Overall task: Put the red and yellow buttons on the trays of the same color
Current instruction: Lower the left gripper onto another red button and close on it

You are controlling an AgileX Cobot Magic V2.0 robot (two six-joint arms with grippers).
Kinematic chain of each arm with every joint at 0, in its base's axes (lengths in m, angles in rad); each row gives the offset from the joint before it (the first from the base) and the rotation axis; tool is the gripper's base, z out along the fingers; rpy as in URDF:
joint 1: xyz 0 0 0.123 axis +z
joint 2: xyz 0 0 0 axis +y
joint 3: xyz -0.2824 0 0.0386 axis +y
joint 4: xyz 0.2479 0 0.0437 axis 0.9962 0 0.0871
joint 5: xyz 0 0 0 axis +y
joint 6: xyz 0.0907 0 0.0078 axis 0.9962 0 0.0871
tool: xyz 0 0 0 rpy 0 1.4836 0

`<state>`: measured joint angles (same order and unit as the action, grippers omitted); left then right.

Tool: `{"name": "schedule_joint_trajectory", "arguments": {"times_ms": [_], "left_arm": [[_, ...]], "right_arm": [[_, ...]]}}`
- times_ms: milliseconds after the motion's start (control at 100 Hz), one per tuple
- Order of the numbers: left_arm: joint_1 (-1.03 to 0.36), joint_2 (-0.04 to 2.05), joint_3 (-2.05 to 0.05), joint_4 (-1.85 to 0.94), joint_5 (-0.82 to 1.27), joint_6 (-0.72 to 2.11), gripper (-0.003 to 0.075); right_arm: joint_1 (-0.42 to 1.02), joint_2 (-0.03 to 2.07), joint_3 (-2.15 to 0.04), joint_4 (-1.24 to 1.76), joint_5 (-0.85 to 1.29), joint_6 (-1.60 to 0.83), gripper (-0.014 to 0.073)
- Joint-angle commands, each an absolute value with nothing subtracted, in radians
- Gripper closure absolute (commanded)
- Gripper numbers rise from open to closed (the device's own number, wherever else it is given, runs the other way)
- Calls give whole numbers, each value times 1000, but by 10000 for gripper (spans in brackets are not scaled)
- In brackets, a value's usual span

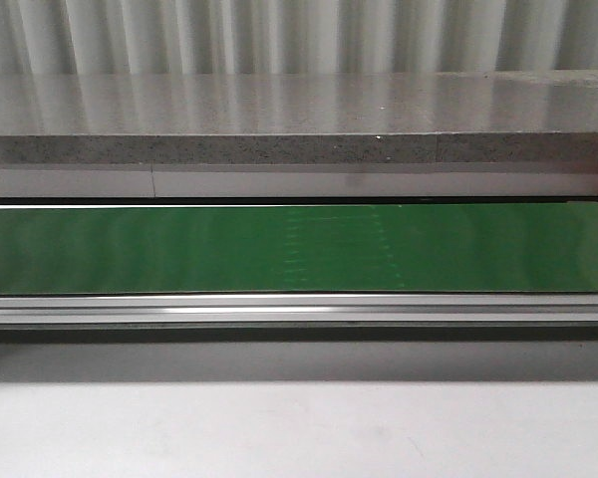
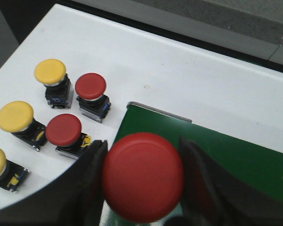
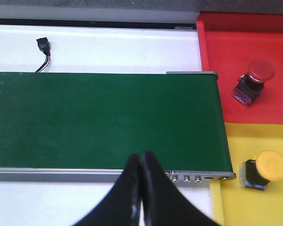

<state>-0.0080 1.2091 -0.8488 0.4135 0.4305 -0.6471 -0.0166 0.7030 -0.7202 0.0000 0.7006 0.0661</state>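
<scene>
Roughly partway: 1 red button (image 3: 252, 81) already on the red tray (image 3: 236, 37) and 1 yellow button (image 3: 266, 168) on the yellow tray (image 3: 254, 207), both off beside the pinched-shut right gripper (image 3: 141, 165), left gripper (image 2: 142, 155) clamped on another red button (image 2: 143, 176), 5 still waiting just beside it.

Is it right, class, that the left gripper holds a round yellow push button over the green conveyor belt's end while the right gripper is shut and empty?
Not quite. The left wrist view shows the left gripper holding a round red push button, not a yellow one, over the green conveyor belt's end. The right gripper is indeed shut and empty.
</scene>
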Motion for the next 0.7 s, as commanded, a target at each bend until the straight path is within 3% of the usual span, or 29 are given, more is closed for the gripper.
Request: {"name": "schedule_joint_trajectory", "arguments": {"times_ms": [0, 590, 690], "left_arm": [[-31, 1219, -883, 422, 380, -640, 740], [-39, 1386, -885, 400, 376, -640, 737], [-39, 1386, -885, 400, 384, -639, 694]], "right_arm": [[-14, 699, -746, -6, 642, 56, 660], [-14, 699, -746, -6, 642, 56, 660], [-14, 699, -746, -6, 642, 56, 660]]}}
